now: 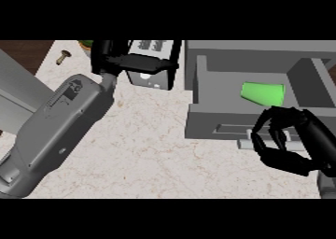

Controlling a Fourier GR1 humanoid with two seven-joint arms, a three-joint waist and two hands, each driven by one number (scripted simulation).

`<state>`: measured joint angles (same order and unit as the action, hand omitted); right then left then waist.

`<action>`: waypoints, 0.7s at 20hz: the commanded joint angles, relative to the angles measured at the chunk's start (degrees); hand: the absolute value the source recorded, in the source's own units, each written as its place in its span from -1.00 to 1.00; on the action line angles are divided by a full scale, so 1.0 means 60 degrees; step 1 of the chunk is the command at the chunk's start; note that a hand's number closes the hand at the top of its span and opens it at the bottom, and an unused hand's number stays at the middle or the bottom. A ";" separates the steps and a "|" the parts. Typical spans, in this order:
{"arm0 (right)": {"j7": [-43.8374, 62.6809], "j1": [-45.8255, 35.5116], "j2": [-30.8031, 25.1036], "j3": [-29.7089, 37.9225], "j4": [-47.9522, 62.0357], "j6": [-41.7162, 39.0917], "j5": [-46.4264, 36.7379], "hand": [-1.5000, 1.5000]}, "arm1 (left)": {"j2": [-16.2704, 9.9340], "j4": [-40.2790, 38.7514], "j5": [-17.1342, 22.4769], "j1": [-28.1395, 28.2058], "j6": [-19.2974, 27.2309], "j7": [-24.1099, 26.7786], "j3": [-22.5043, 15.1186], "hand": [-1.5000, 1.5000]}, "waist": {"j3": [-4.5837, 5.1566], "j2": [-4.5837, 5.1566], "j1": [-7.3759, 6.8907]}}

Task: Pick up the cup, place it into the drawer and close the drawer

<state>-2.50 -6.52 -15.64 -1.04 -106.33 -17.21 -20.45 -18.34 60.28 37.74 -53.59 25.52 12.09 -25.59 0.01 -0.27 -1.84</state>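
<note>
A green cup (263, 93) lies on its side inside the open grey drawer (211, 88) at the upper right. Nothing holds the cup. My right hand (299, 140) hovers at the drawer's front panel (215, 127). Its fingers are loosely bent over the small pale handle (252, 138), with the thumb spread apart below, and they hold nothing. My left forearm reaches up the left side of the view. My left hand (122, 59) sits near the counter's far edge with relaxed fingers, next to a white and black appliance (154, 74).
The drawer belongs to a grey cabinet block (267, 47) on the marbled counter (164, 149). A small brown object (62, 57) and a green item (86, 44) lie at the back left. A grey panel (12, 88) borders the left.
</note>
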 commanded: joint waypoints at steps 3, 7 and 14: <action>-0.0488 -0.0841 -0.0269 -0.1187 0.1599 0.0660 -0.2459 1.00 | -0.1143 0.1257 0.0240 0.1572 -0.0820 0.0071 0.0461 -1.00 | 0.0003 0.0038 -0.0169; -0.0740 -0.1061 -0.0164 -0.2044 0.3119 0.1633 -0.4221 1.00 | -0.1514 0.1904 0.0308 0.2241 -0.0968 -0.0053 0.0595 -1.00 | -0.0004 0.0054 -0.0270; -0.1233 -0.3037 0.0593 -0.2103 0.6587 0.2944 -0.5448 1.00 | -0.1970 0.2661 0.0490 0.3295 -0.1553 0.0189 0.1122 -1.00 | -0.0014 0.0125 -0.0348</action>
<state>-9.39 -18.12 -15.76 -12.61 -79.75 -3.04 -49.40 -28.42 72.73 39.99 -36.92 17.48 13.60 -20.03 0.32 -0.18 -2.74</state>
